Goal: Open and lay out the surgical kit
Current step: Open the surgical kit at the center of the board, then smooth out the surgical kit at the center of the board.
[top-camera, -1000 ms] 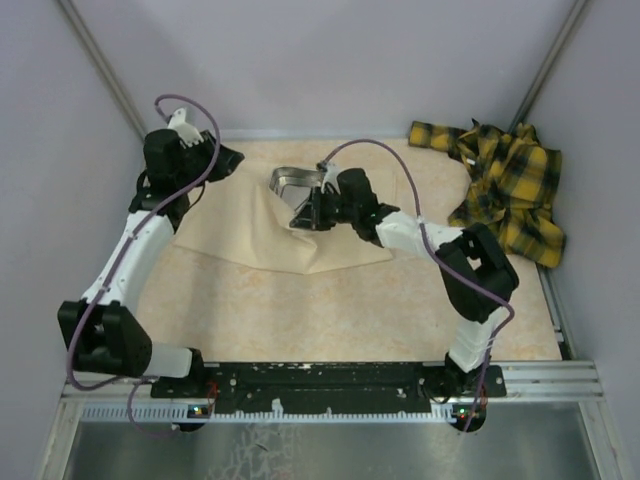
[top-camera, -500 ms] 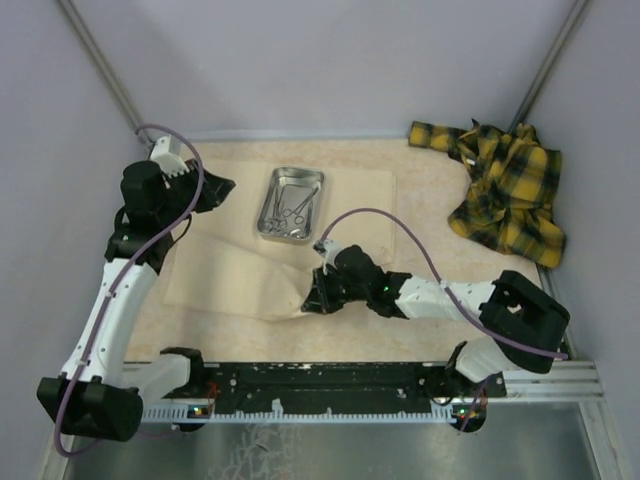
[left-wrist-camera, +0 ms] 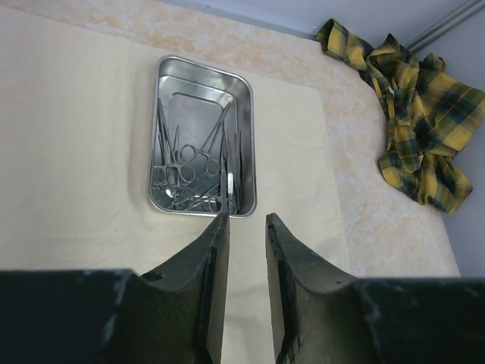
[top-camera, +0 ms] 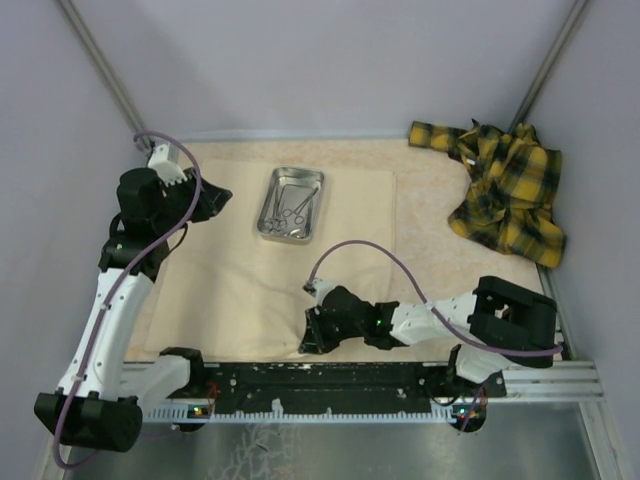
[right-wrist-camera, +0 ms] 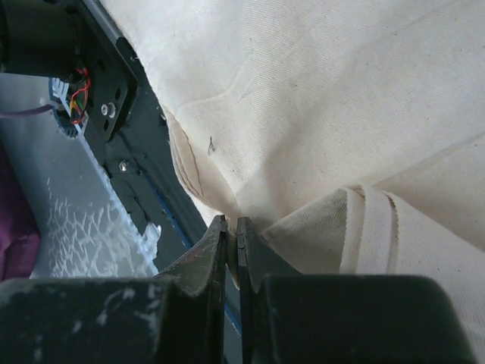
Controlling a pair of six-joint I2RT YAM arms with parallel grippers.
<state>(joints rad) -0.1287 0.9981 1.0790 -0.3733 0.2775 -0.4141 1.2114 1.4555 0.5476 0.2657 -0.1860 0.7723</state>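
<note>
Cloth wrap near edge pinched in right tool; left tool spread, beside tray.

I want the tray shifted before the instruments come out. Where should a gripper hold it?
Probably the steel tray's far short rim, pinched from straight above, one finger inside, one outside. The wall is thin and upright, and the forceps crowd the near end, leaving the far end bare. Flat on the cloth wrap, it offers no underside.
</note>
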